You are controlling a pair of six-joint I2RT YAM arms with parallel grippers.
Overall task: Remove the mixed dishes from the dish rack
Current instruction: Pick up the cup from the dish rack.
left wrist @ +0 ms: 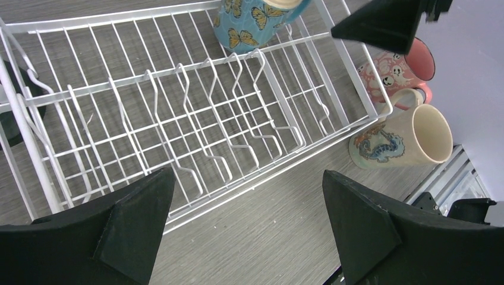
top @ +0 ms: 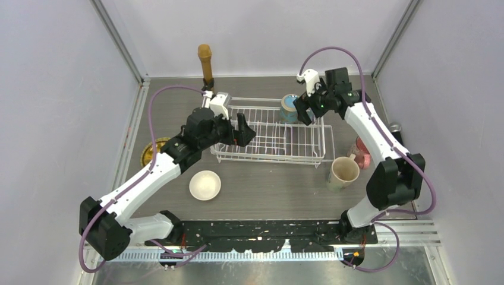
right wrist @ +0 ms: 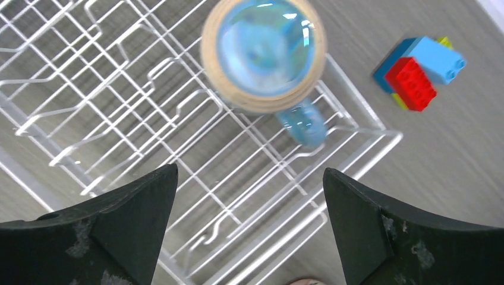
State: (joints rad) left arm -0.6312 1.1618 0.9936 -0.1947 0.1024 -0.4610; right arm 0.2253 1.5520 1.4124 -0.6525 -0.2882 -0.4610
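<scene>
No writing, label or number can be read in any view. The blue mug (left wrist: pixel 249 27) shows only butterflies.

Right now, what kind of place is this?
Probably a robot test booth: plain pale walls box in a grey wood-grain table, two white robot arms stand at its edge, and a white wire dish rack holds a blue butterfly mug.

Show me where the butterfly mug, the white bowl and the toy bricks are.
butterfly mug (left wrist: pixel 249 27), left wrist view, on its painted side.
white bowl (top: pixel 205 184), top external view, on its inside.
toy bricks (right wrist: pixel 412 83), right wrist view, on the red brick.
</scene>
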